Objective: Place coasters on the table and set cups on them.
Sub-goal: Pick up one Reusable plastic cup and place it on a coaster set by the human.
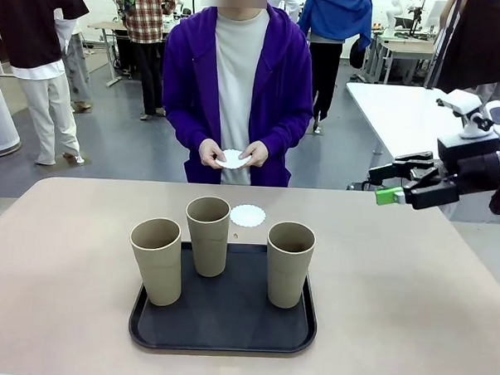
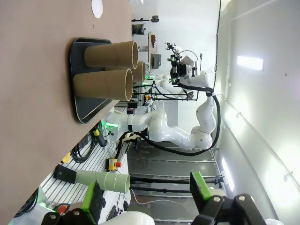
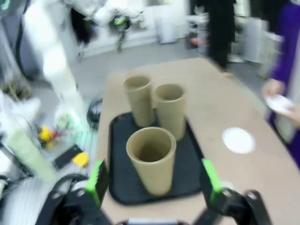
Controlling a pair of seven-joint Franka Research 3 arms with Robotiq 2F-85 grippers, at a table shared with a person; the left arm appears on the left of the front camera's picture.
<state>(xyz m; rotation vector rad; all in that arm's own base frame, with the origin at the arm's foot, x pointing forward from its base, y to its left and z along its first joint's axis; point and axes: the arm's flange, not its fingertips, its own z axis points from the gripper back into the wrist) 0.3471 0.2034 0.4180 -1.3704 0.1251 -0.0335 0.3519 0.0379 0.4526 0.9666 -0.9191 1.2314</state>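
Three tan cups stand upright on a black tray [image 1: 223,336] that sits in the middle of the beige worktop [image 1: 412,278]. The left cup [image 1: 156,261] and the right cup [image 1: 289,264] are near the tray's front half, and the middle cup [image 1: 208,235] is set farther back between them. None of the cups touch each other.

A white lacy coaster [image 1: 248,216] lies flat on the worktop just beyond the tray's far edge, apart from it, with no cup on it. At the far side, a person in a purple jacket holds a second coaster [image 1: 232,159] in both hands [image 1: 256,153], above the edge of the worktop.

The right gripper [image 1: 381,185] hangs in the air at the right side of the worktop, pointing toward the middle. Its fingers are spread apart and empty, well away from the cups. In the left wrist view, the left gripper [image 2: 146,197] is also spread wide with nothing between its fingers, and the tray of cups is far off.
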